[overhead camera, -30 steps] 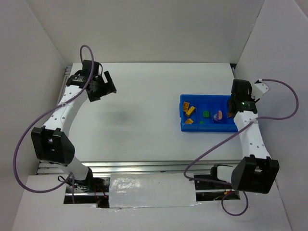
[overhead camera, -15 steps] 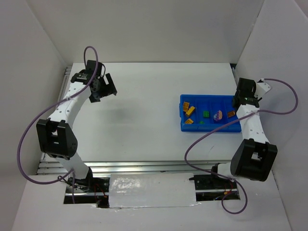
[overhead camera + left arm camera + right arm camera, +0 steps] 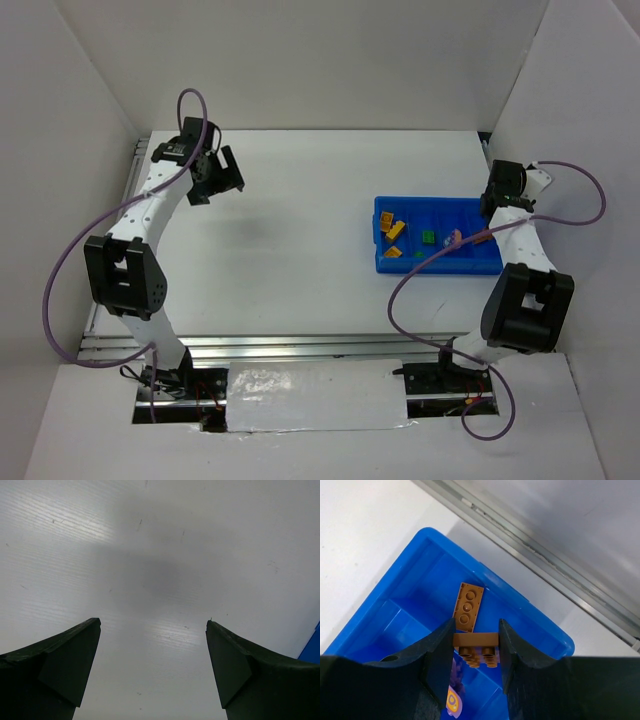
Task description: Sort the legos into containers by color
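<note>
Right wrist view: we see the right claw (image 3: 475,639) clamped on a brown brick (image 3: 480,656) above the tray (image 3: 420,545), lower centre; a brown plate (image 3: 468,605) lies flat just behind. Top view: the tray, right of centre, holds yellow bricks (image 3: 396,230), a green brick (image 3: 428,237) and a purple brick (image 3: 453,237). Left claw (image 3: 215,175) gapes wide, upper left, over the table (image 3: 300,200).

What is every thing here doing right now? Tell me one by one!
left gripper: open, empty, over the table.
right gripper: shut on the held brown lego.
held brown lego: pinched, over the blue tray.
flat brown lego: lying studs down in the end compartment.
green lego: lying in a middle compartment.
yellow and orange legos: lying together in the other end compartment.
blue tray: resting on the table.
</note>
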`<state>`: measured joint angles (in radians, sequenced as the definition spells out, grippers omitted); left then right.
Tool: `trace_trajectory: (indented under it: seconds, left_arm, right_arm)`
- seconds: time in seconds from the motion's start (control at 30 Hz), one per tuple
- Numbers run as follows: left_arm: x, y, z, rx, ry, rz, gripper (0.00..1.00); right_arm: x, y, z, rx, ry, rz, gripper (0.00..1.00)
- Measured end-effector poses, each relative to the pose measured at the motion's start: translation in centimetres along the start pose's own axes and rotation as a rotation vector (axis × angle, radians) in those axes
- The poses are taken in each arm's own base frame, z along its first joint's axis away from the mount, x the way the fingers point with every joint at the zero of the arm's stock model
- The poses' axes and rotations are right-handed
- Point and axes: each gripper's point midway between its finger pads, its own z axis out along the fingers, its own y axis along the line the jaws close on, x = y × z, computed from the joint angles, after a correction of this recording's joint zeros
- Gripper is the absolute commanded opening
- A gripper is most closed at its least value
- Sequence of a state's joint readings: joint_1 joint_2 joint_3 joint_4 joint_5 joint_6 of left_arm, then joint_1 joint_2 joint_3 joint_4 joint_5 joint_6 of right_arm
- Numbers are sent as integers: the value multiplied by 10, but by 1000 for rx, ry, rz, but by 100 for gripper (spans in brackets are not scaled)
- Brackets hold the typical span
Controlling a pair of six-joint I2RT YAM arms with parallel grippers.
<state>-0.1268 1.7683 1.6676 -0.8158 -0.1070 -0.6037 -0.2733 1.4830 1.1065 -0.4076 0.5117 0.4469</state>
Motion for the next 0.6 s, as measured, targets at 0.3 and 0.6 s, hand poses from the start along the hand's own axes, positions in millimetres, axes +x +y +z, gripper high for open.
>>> trace_trajectory:
  seconds: [0.3,0.6]
  left_arm:
    - [-3,1,2,-1,-3,-4,99]
    - [-4,0,3,4,-4,-4,100]
  right_arm:
    - [3,1,2,-11,13,-11,29]
    - [9,-2,9,7,30,-31,71]
